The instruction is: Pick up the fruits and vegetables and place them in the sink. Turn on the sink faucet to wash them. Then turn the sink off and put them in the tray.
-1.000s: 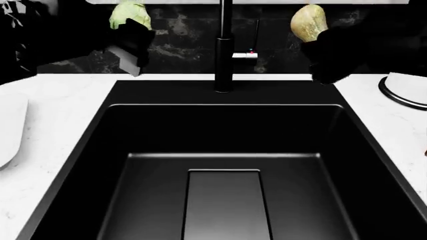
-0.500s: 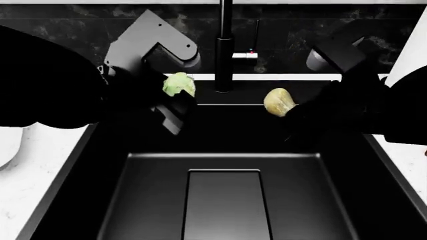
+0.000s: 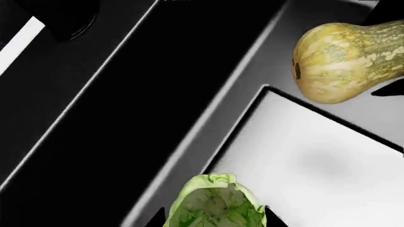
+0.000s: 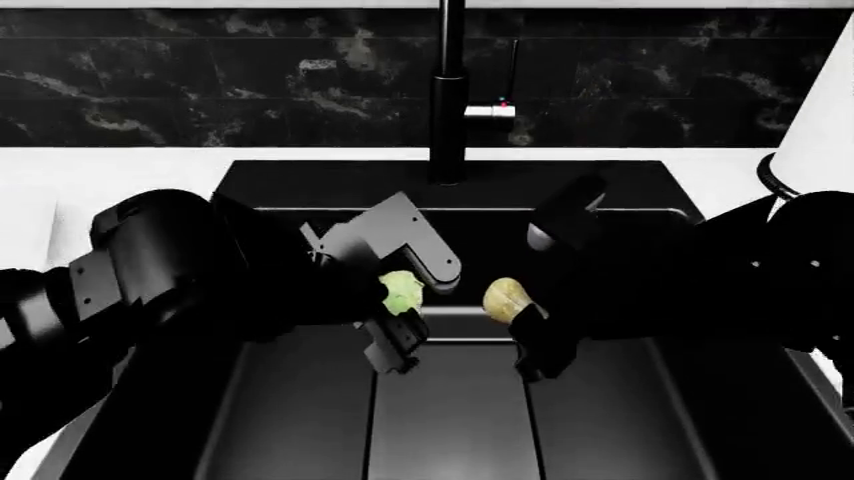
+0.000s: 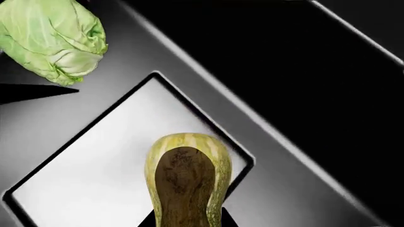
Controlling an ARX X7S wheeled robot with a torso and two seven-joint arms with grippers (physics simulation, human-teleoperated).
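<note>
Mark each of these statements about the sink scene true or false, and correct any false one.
1. The left gripper holds the cabbage. True.
2. The squash lies on the white counter. False: the right gripper holds it over the sink.
3. Both vegetables hang above the drain plate. True.
4. Water streams from the faucet. False: none is visible.
5. The cabbage rests against the squash. False: they are apart.
</note>
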